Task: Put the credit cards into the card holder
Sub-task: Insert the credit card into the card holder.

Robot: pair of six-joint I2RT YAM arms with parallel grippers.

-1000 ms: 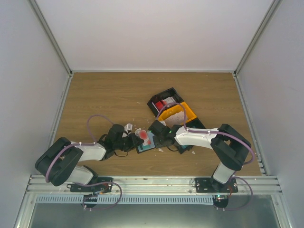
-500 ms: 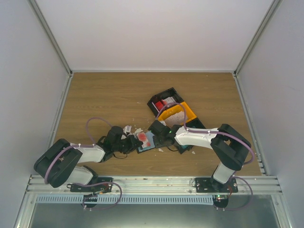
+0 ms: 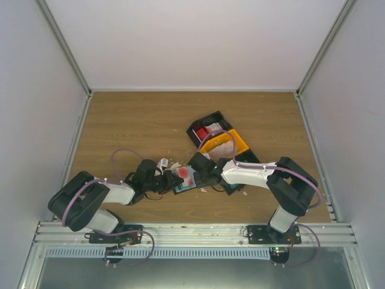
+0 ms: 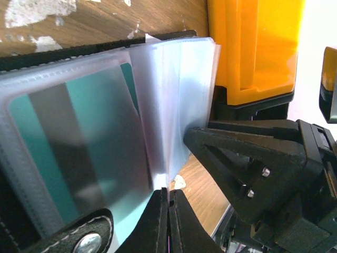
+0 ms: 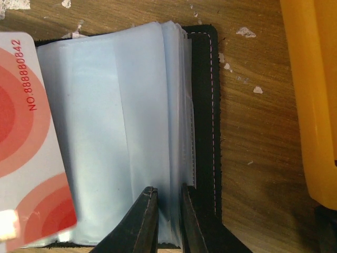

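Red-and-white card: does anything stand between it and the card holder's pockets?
Nothing foreign shows. The red-and-white card, pinched in the left pincer, overlaps the open card holder; the right pincer grips a few of its clear sleeves. Whether a pocket mouth is open cannot be told.

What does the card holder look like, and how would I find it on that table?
Start at the wooden table, then find the orange tray right of centre. Just nearer and left of it lies the card holder: a small black stitched wallet, lying open, with clear plastic sleeves inside, unlike the rigid, boxy tray.
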